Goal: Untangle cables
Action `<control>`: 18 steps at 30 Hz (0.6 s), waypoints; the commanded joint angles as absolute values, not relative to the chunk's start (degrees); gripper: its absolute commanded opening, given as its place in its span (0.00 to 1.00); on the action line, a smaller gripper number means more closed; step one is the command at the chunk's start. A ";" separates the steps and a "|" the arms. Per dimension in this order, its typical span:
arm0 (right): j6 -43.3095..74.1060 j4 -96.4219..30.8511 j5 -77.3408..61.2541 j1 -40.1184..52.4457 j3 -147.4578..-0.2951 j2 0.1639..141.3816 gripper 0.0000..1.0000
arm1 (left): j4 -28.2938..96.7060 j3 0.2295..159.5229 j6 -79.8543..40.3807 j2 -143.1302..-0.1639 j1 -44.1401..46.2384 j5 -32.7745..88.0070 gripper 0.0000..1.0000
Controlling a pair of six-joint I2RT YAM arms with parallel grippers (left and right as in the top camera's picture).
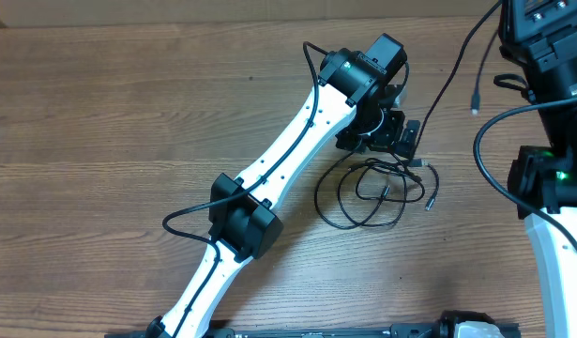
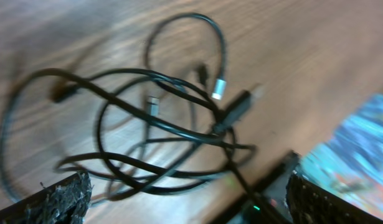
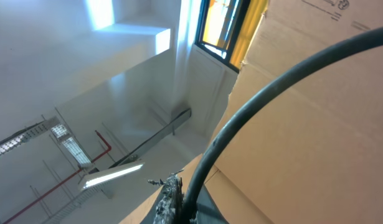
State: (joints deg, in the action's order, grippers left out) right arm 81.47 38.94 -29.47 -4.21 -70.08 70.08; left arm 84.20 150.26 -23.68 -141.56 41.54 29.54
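The cables [image 1: 377, 188] lie as a loose tangle of thin black loops on the wooden table, right of centre. My left gripper [image 1: 402, 141] hangs well above the tangle's far edge. In the left wrist view the cables [image 2: 166, 118] spread below the left gripper [image 2: 191, 205], which is open, with a silvery plug [image 2: 219, 89] among them. Nothing sits between its fingers [image 2: 54, 202]. My right gripper [image 3: 188, 208] points up toward the ceiling, shut on one black cable [image 3: 253, 124]. That strand [image 1: 452, 80] rises from the tangle to the top right; a plug end [image 1: 475, 103] dangles there.
The right arm's raised wrist, with a green light, shows at the right edge close to the tangle. The left arm [image 1: 269, 188] crosses the table diagonally from the bottom left. A cardboard box [image 3: 328, 124] fills the right wrist view's right side.
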 commanded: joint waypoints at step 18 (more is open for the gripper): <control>81.23 38.85 -30.96 -4.60 -72.07 71.18 0.04 | 96.84 149.03 -7.88 -142.17 35.97 29.74 1.00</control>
State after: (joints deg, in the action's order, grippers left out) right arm 81.41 38.76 -30.70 -4.25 -70.08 71.37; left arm 96.66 149.23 -3.66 -141.56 40.58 32.34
